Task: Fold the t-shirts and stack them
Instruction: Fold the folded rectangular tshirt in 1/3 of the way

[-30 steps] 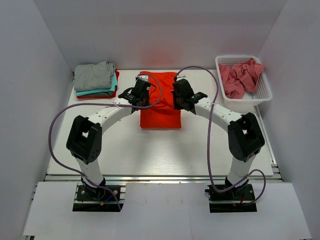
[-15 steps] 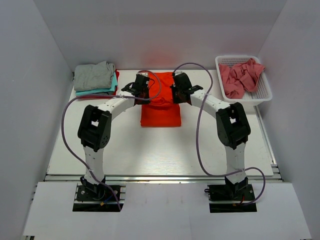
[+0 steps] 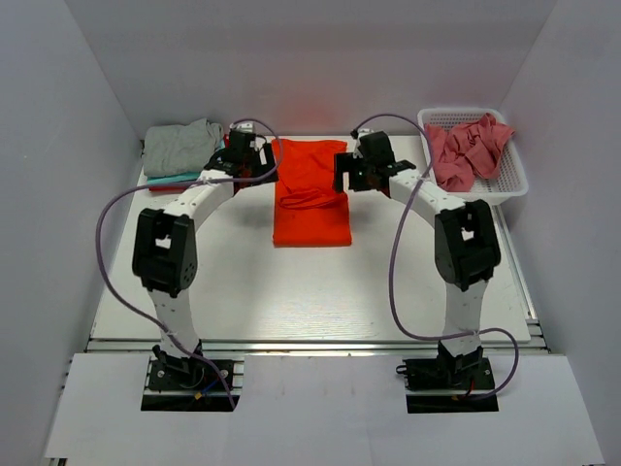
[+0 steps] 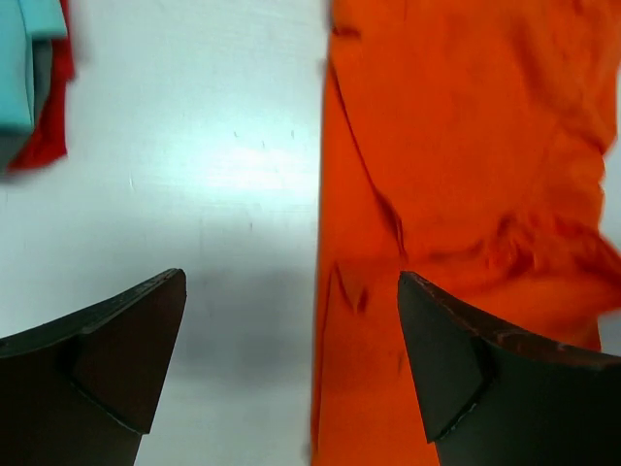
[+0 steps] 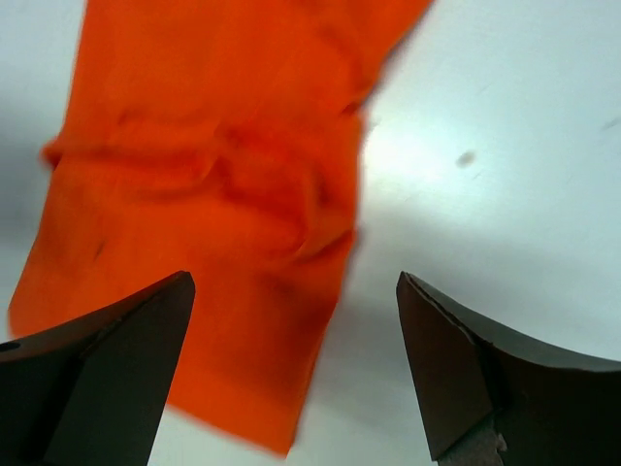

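The bright orange-red t-shirt [image 3: 310, 194] lies flat as a long folded strip at the table's back centre, with a rumpled ridge across its middle. My left gripper [image 3: 258, 165] hovers open over its left edge; in the left wrist view the left gripper [image 4: 291, 330] straddles that edge of the t-shirt [image 4: 456, 194], holding nothing. My right gripper [image 3: 349, 175] hovers open over the right edge; in the right wrist view the right gripper [image 5: 291, 340] has the t-shirt [image 5: 213, 194] below its left finger. Folded t-shirts [image 3: 184, 150] are stacked at the back left, grey on top of teal and red.
A white mesh basket [image 3: 508, 186] at the back right holds crumpled dusty pink shirts [image 3: 466, 146]. The stack's teal and red edges [image 4: 29, 78] show at the top left of the left wrist view. White walls enclose the table on three sides.
Both grippers went from shut to open and let go of the orange-red t-shirt. They moved toward the back and apart to the shirt's two sides.
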Available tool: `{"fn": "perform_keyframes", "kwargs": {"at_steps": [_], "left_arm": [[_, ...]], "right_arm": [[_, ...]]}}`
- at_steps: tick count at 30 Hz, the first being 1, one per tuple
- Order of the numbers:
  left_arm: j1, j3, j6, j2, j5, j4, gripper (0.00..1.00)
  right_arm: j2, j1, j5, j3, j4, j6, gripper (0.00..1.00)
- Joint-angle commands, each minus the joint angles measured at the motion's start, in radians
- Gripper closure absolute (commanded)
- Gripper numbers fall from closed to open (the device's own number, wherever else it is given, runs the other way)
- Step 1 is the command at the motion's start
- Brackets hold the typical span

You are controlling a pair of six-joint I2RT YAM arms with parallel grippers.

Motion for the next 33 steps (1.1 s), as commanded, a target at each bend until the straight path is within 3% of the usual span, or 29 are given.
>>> {"fn": "perform_keyframes", "kwargs": {"at_steps": [1,6,14,23,29,33], "left_arm": [[-0.025,-0.165,0.003,-0.191,0.098,0.045,0.0],[-0.048,-0.509,0.044,-0.385,0.36,0.262,0.0],[-0.048,-0.71,0.043,-0.443,0.65,0.591,0.0],[-0.048,-0.797,0.052,-0.402,0.709,0.741,0.0],[-0.048,-0.81,0.066,-0.293,0.718,0.809,0.0],[-0.048,-0.79,0.066,-0.264,0.705,0.788,0.0]], "right_arm": [[-0.139,0.036,-0.218,-0.148,0.091,-0.059,0.1],[-0.207,0.076,-0.326,-0.323,0.187,-0.079,0.1],[-0.07,0.094,-0.352,-0.242,0.23,0.001,0.1],[0.098,0.091,-0.351,-0.096,0.34,0.099,0.1],[0.12,0.081,-0.199,-0.143,0.637,0.234,0.1],[0.202,0.078,-0.049,-0.059,0.687,0.317,0.1]]}}
